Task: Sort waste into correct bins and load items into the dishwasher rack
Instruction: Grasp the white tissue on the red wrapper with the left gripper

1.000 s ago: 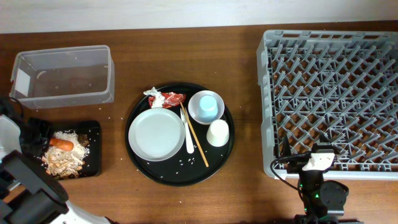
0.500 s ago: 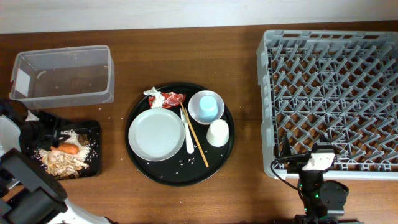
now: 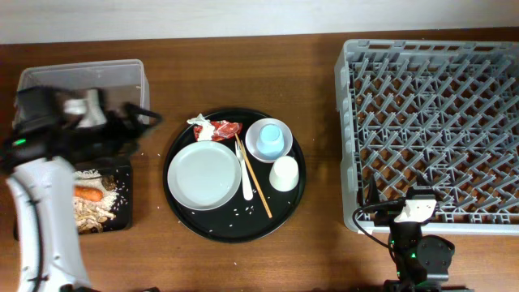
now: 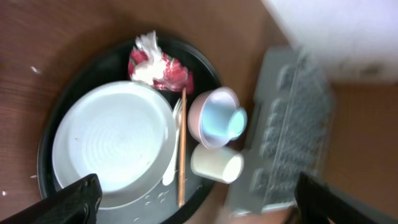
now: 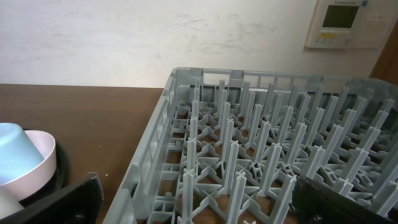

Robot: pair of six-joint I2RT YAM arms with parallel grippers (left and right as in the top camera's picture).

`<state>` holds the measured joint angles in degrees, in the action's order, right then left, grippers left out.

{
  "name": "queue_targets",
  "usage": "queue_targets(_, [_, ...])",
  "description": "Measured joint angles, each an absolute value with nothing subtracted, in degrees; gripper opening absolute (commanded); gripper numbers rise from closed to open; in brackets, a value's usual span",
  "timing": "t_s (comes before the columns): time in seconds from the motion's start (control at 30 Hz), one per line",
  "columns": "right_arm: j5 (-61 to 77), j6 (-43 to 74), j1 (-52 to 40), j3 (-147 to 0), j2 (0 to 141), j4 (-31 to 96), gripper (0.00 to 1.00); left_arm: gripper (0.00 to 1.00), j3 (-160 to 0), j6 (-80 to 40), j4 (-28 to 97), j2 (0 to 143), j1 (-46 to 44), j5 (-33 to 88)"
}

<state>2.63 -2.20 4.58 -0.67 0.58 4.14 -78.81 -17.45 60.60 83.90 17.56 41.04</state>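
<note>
My left gripper (image 3: 136, 126) hangs open and empty over the near right corner of the clear tub (image 3: 73, 91), facing the round tray. The orange carrot (image 3: 87, 195) lies on beige rice scraps (image 3: 91, 212) in the shallow black tray (image 3: 123, 166). The left wrist view shows the white plate (image 4: 115, 146), a light blue cup (image 4: 225, 121) inside the white bowl (image 4: 200, 112), the small white cup (image 4: 216, 165), chopsticks (image 4: 182, 143), the red-and-white wrapper (image 4: 163, 68) and the tissue (image 4: 146, 43). My right gripper (image 3: 405, 204) stands open at the front edge of the grey rack (image 3: 434, 122).
The large round black tray (image 3: 182, 215) holds the dishes, a white fork (image 3: 246, 182) and scattered rice grains. The rack's upright pegs (image 5: 249, 149) fill the right wrist view, with the bowl (image 5: 31, 169) at its left edge. A wall runs along the table's far side.
My left gripper opened over the shallow black tray, leaving the carrot on the scraps. It then swung up and right to the clear tub's corner. The right arm stayed still.
</note>
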Motion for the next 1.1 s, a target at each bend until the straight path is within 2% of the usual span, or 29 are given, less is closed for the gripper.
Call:
queue_targets(0.07, [2.63, -2.22, 4.58, -0.67, 0.58, 4.14, 0.99, 0.97, -78.76, -17.06, 60.64, 83.88, 5.58, 34.41])
queue_targets(0.23, [2.63, -2.20, 4.58, -0.67, 0.58, 4.14, 0.99, 0.97, -78.74, -20.58, 60.69, 84.18, -13.98, 13.78])
queue_targets(0.37, [2.63, -2.17, 4.58, -0.67, 0.58, 4.14, 0.99, 0.97, -78.74, -25.19, 60.64, 88.53, -21.30, 5.28])
queue_targets(0.43, [2.63, -2.20, 4.58, -0.67, 0.58, 4.14, 0.99, 0.90, -78.74, -26.13, 60.20, 91.59, -22.41, 3.88])
queue_targets(0.6, [2.63, -2.22, 4.58, -0.67, 0.58, 4.14, 0.99, 0.89, -78.43, -26.83, 47.62, 96.75, -21.76, -4.54])
queue_targets(0.67, [2.66, -2.22, 4.58, -0.67, 0.58, 4.14, 0.99, 0.81, -78.43, -25.93, 42.19, 97.23, -19.99, -7.66])
queue_targets(0.73, [2.63, -2.17, 4.58, -0.67, 0.58, 4.14, 0.99, 0.79, -78.50, -25.28, 39.38, 98.98, -18.28, -9.08])
queue_targets(1.1, [2.63, -2.24, 4.58, -0.67, 0.58, 4.14, 0.99, 0.78, -78.52, -28.60, 29.28, 112.01, -15.88, -11.40])
